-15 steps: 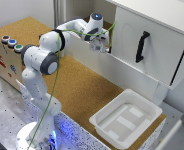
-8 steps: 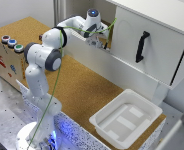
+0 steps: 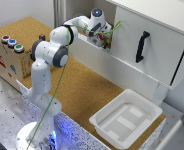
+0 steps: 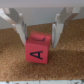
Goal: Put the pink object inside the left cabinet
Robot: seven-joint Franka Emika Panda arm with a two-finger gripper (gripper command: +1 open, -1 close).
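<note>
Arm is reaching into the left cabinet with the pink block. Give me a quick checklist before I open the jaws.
1. Pink block between the fingers: ok, a finger stands on each side of it.
2. Block resting on the cork floor: cannot tell whether it touches.
3. Gripper past the low white front wall of the left cabinet: ok in the exterior view.
4. Block upright: ok, letter A faces the wrist camera.
5. Green cable free of snags: cannot tell.
</note>
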